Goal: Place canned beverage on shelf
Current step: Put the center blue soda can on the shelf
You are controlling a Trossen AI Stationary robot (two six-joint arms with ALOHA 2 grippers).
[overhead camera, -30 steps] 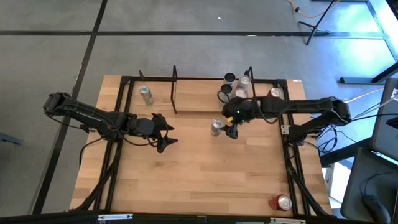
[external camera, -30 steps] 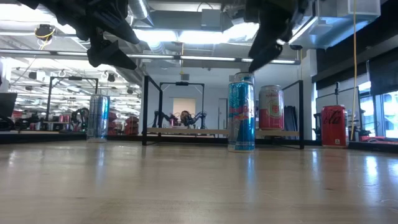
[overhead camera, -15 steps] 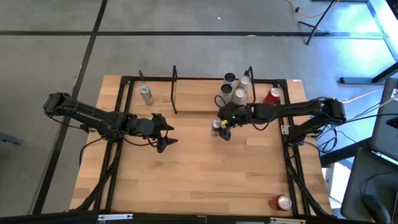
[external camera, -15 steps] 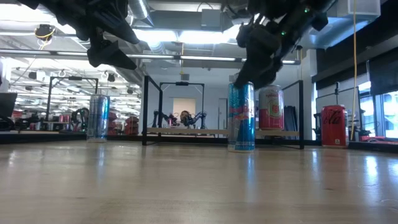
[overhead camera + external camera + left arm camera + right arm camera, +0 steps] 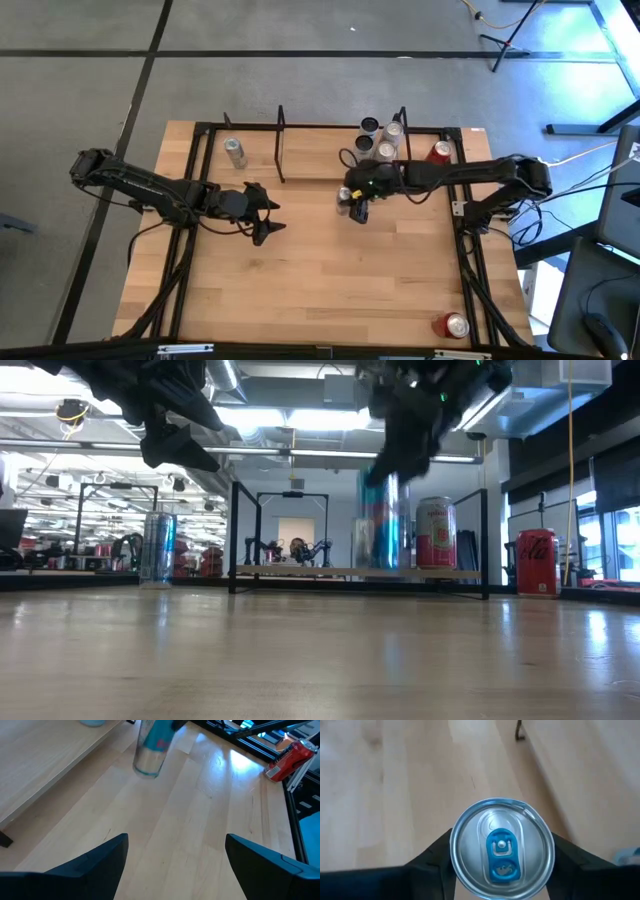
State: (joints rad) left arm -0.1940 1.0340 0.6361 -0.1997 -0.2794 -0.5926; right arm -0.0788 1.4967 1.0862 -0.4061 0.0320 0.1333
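My right end effector (image 5: 352,205) has its two fingers pressed against opposite sides of the blue can (image 5: 502,848), gripping it just under the lid; from my right wrist I look straight down on its silver top and blue pull tab. Seen level across the bench (image 5: 330,280), the blue can (image 5: 385,520) is blurred and its base sits clear of the wood. It is just in front of the shelf (image 5: 320,166), near the middle of that rack's length.

On the shelf's right end, close behind my right end effector, stands a small cluster of cans (image 5: 378,140), and a red can (image 5: 438,152) stands beside them. A silver can (image 5: 234,152) stands alone to the left of the shelf's left frame. Another red can (image 5: 453,325) lies at the bench's near right corner.

My left end effector (image 5: 265,212) hangs over the left-centre of the bench with its fingers spread wide and nothing between them, well apart from the blue can.
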